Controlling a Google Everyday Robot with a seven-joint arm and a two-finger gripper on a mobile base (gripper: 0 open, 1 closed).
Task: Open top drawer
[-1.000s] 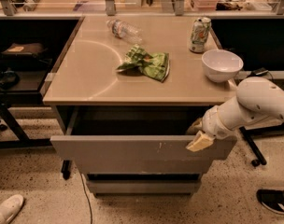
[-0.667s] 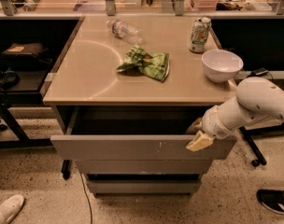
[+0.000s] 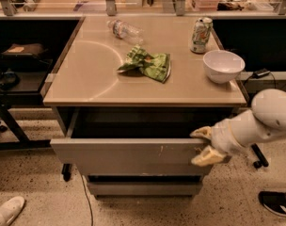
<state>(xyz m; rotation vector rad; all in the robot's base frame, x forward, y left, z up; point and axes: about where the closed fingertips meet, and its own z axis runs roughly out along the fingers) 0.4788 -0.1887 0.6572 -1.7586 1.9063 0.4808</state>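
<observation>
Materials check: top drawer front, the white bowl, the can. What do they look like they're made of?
The top drawer front looks like painted or laminated board, matte grey; the pale scuffs right of centre suggest a chipped coating. The gripper is closing on its right end. The bowl is likely ceramic or melamine: smooth, glossy white. The can looks like thin metal with a printed label and a shiny rim.

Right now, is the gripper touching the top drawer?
Touching. The camera view shows the gripper at the right end of the top drawer, fingers closing over its front panel.
</observation>
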